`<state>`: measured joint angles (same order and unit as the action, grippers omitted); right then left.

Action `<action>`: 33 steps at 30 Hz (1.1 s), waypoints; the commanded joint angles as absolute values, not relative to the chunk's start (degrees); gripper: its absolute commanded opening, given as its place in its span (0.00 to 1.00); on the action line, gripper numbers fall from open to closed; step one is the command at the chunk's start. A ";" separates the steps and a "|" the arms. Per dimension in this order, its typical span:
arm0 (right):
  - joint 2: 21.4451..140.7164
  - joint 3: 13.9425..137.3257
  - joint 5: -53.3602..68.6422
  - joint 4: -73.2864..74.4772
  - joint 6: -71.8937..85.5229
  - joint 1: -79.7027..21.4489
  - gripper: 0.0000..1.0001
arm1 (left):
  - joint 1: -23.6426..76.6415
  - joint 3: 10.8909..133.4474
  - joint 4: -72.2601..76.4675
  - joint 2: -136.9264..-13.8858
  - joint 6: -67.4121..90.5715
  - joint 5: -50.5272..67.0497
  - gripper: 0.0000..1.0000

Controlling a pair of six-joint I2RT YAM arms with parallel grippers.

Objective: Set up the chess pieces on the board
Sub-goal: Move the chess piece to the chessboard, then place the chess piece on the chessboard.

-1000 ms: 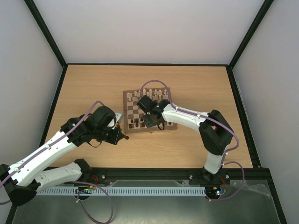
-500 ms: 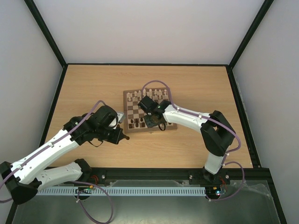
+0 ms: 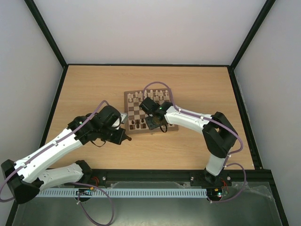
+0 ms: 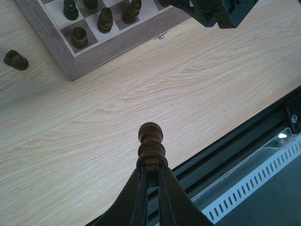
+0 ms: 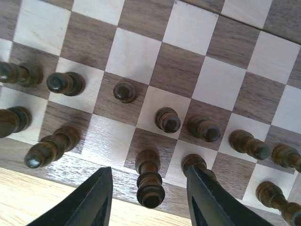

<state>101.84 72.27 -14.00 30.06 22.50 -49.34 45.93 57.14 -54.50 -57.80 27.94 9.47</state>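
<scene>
The board (image 3: 151, 113) lies near the middle of the pale, straight-grained tabletop (image 3: 202, 84). It is a square of dark brown and cream wooden squares. Cream pieces (image 3: 153, 94) line its upper edge in the overhead view, and dark chess pieces (image 3: 138, 124) stand at its lower left.

The left gripper (image 3: 126, 138) hangs over bare table just off the board's lower-left corner. In its wrist view the slim dark fingers (image 4: 141, 188) are pressed together on the top of a turned piece (image 4: 150, 141). This piece is glossy dark wood with a rounded base beyond stacked rings, and it points up the frame. At the upper left of that view the board's corner shows a plain brown border with a small metal catch (image 4: 162, 36) on its edge. A loose piece (image 4: 16, 60) stands upright on the table, just left of the board and apart from it.

The right gripper (image 3: 153, 123) sits low over the board's lower edge. In its wrist view the matt black, wedge-shaped fingers (image 5: 91, 200) stand apart on either side of a ringed piece (image 5: 149, 181). That piece stands on a dark square in the row beside the border, and a gap shows on both sides, so neither finger touches it. Further up the frame, more dark pieces with smooth domed heads stand in two uneven rows, each on its own square.
</scene>
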 commanded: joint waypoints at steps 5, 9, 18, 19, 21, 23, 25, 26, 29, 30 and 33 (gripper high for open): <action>91.85 71.74 -13.44 32.36 23.21 -48.99 0.54 | 45.60 62.05 -56.64 -63.79 26.28 9.70 0.03; 84.80 69.84 -14.40 34.04 24.05 -49.02 0.58 | 45.61 65.93 -58.59 -70.06 25.26 9.78 0.02; 71.91 65.41 -15.44 36.47 24.61 -49.02 0.63 | 46.73 76.52 -58.23 -84.47 25.59 5.01 0.02; 71.04 64.99 -15.27 36.43 24.57 -49.04 0.64 | 47.53 77.67 -57.57 -85.87 25.96 3.79 0.03; 69.80 64.54 -14.96 36.45 24.40 -49.00 0.64 | 49.00 79.68 -55.58 -88.57 26.92 2.75 0.02; 68.65 64.09 -14.74 36.63 24.35 -48.99 0.64 | 50.86 81.40 -53.87 -91.33 27.77 0.78 0.02; 67.51 63.72 -14.15 36.58 24.22 -48.97 0.65 | 53.06 83.56 -52.99 -93.80 28.34 -2.90 0.02; 66.96 63.42 -14.03 36.54 24.18 -48.96 0.65 | 53.69 84.34 -52.61 -95.07 28.72 -4.61 0.02; 65.93 62.75 -13.69 36.47 24.07 -48.97 0.66 | 54.23 83.85 -49.49 -96.78 29.15 -4.50 0.02; 65.73 62.67 -13.53 36.41 23.94 -48.98 0.66 | 54.35 83.51 -48.77 -97.18 29.22 -4.99 0.02; 65.27 62.30 -12.99 36.31 23.69 -48.96 0.66 | 54.57 83.11 -48.22 -98.75 29.33 -7.52 0.03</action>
<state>66.57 63.22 -13.72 34.00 24.01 -49.21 54.70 83.09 -50.06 -97.51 28.36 -2.79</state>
